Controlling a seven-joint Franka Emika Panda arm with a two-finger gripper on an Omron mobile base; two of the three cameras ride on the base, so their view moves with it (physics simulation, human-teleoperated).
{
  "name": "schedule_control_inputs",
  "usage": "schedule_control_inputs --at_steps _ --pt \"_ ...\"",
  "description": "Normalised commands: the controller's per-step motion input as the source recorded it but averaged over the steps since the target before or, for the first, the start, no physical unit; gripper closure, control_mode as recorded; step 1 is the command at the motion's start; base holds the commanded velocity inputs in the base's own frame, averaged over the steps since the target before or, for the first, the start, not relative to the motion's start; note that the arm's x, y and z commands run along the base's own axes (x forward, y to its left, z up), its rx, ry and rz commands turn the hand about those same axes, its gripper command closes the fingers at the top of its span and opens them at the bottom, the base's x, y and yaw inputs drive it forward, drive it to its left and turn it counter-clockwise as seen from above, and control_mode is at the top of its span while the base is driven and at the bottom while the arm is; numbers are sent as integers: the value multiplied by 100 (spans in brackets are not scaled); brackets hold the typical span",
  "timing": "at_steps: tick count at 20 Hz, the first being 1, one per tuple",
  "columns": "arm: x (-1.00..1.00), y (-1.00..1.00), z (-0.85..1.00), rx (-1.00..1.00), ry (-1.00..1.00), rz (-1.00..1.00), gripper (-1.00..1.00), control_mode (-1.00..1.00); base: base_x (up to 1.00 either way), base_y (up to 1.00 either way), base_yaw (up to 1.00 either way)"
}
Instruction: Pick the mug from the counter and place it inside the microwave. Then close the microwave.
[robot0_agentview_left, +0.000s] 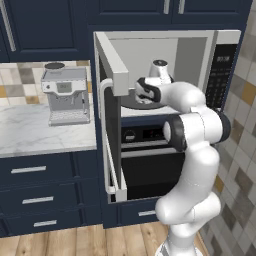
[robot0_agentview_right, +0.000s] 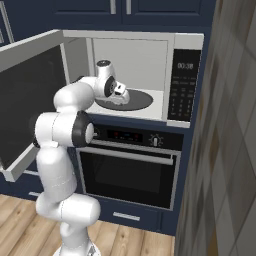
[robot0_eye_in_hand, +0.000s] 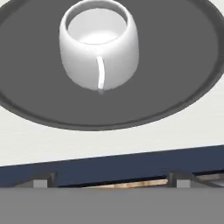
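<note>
mug (robot0_eye_in_hand: 99, 54) upright on microwave (robot0_agentview_right: 172, 107) turntable (robot0_eye_in_hand: 183, 83), handle facing camera, door open, jaws spread wide, holding nothing

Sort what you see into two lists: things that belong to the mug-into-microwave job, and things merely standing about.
Belongs to the job:
mug, upright on the turntable
microwave, door open
gripper

Standing about:
coffee machine on the counter
oven
drawers
</note>
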Motion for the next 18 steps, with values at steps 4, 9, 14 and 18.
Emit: schedule_control_inputs --at_steps 4,9,14,18 --pt "-58 0 -5 -3 -36 0 -100 -100 0 0 0" --pt "-45 0 20 -1 -15 0 -100 -100 0 0 0" --pt "-41 0 36 0 -2 0 -100 -100 0 0 0" --pt "-43 0 45 0 0 0 -100 -100 0 0 0"
